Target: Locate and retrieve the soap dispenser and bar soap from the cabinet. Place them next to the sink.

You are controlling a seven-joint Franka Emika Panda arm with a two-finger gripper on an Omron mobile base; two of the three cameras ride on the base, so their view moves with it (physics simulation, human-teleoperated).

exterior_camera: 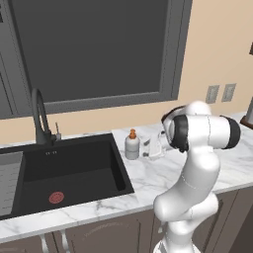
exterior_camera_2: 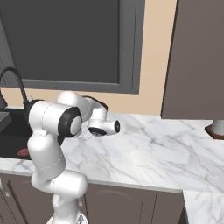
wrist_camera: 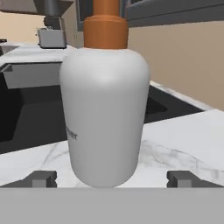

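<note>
White marble counter [exterior_camera: 148, 183], and your soap dispenser [exterior_camera: 132, 145] stands upright on it, just beside the right rim of the black sink [exterior_camera: 69, 170], near the back wall. Orange pump top, white rounded body. In the hand view the soap dispenser [wrist_camera: 105, 109] sits dead centre and close, bottom resting on the marble, with the sink basin behind it and to its left.

Your gripper [wrist_camera: 112, 179] has its jaws spread wide: one dark fingertip shows on each side of the bottle base, both clear of the plastic, nothing clamped. The bottle stands just ahead of them, not touched as far as you can see.

From the left base view the arm bends over the counter and the hand is just to the right of the bottle, partly hidden by the elbow. Black curved faucet [exterior_camera: 40, 116] rises at the back edge of the sink, red-ringed drain [exterior_camera: 56, 197] in the basin floor. Dark window [exterior_camera: 94, 47] above the sink. Two wall outlets [exterior_camera: 220, 93] to the right.
</note>
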